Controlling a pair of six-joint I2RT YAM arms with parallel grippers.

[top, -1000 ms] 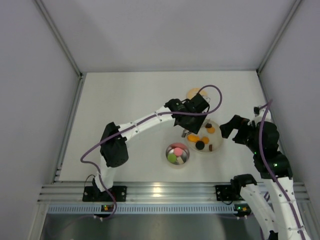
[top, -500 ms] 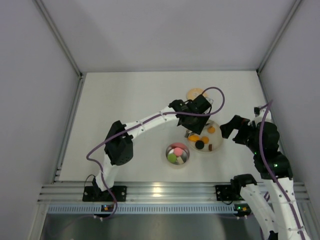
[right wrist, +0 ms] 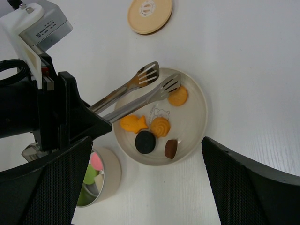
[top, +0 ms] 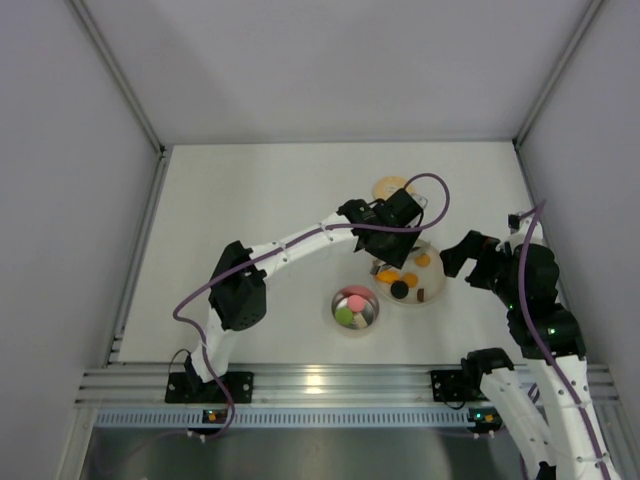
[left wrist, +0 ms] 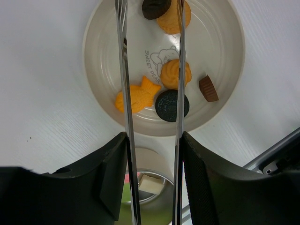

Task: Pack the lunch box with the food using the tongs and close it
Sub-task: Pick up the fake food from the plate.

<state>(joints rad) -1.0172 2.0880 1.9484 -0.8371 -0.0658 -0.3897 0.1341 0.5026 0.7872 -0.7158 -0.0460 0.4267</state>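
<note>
The right gripper [right wrist: 147,183] is hanging wide open, holding nothing. The left gripper [left wrist: 152,187] is clamping the tongs [right wrist: 136,93], their tips parted over the plate [right wrist: 199,112]. The box [right wrist: 112,169] is sitting just beside the plate, open, with the lid [right wrist: 150,14] lying apart. Orange, black and brown food [right wrist: 132,124] is lying on the plate.

Lunch box [right wrist: 111,174] on the table [top: 250,200], plate [right wrist: 192,122] just right and slightly farther, lid [right wrist: 150,14] behind the plate, food pieces [right wrist: 160,126] on the plate, more inside the lunch box, tongs [right wrist: 140,99] above the plate's left part
</note>
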